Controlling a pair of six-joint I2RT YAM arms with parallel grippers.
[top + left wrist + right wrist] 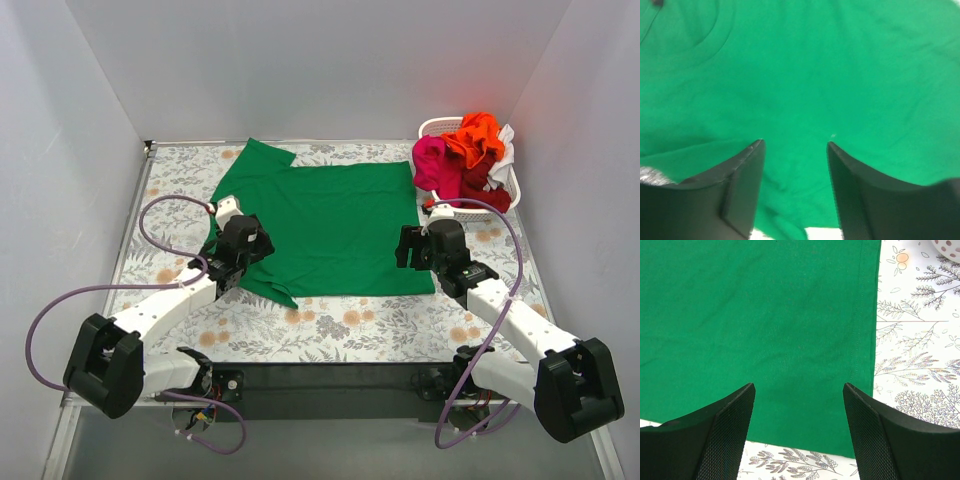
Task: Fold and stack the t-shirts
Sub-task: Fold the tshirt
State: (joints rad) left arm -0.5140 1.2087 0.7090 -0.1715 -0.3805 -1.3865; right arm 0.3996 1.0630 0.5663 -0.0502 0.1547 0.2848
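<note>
A green t-shirt (325, 225) lies spread flat in the middle of the table, one sleeve pointing to the back left and a fold at its near left corner. My left gripper (258, 247) hovers over the shirt's left part. In the left wrist view its jaws stand apart (795, 142) above the green cloth (815, 75), gripping nothing. My right gripper (405, 248) is open over the shirt's near right corner. The right wrist view shows it (798, 385) just above the hem of the green shirt (765, 315). Orange (478, 135), pink (432, 160), dark red (480, 182) and white (505, 150) t-shirts are heaped in a basket.
The white plastic basket (432, 127) stands at the back right corner, and its edge shows in the right wrist view (950, 247). The floral tabletop (340, 325) lies bare between the shirt and the arm bases. White walls close in on three sides.
</note>
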